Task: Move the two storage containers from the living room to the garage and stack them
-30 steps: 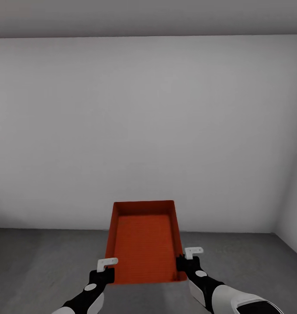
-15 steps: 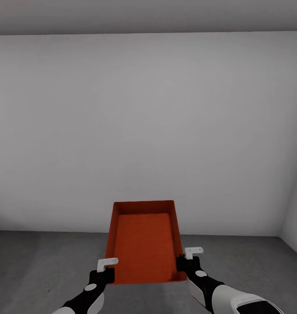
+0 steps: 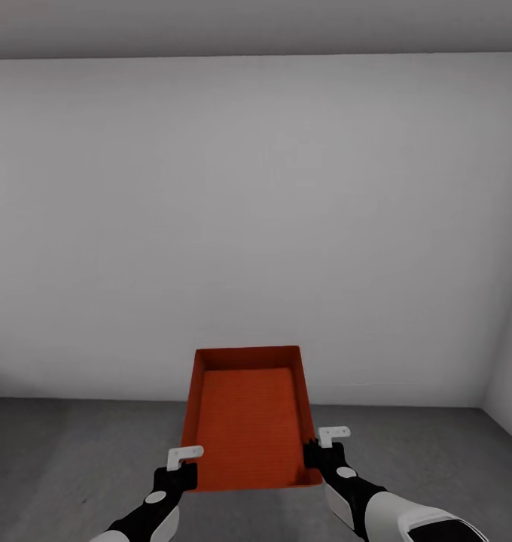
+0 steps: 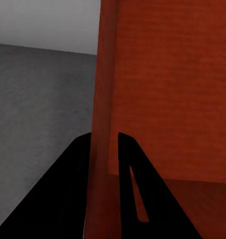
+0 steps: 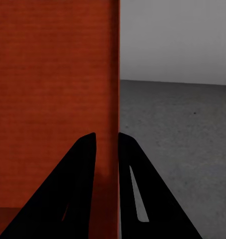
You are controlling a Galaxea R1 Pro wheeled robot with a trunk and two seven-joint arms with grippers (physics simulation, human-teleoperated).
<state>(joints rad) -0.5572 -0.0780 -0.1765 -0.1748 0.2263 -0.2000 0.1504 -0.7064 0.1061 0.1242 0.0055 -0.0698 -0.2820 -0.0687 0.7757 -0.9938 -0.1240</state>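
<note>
One storage container [image 3: 247, 421], red-orange and open on top, hangs above the grey floor [image 3: 53, 452] between the two pincers. The left gripper [image 3: 182, 468] pinches its left wall, one finger [image 4: 68, 199] outside and one inside. The right gripper [image 3: 318, 455] pinches the right wall in the same way. The container's inside bottom is visible. Beyond the pincers stands a white wall [image 3: 256, 226].
</note>
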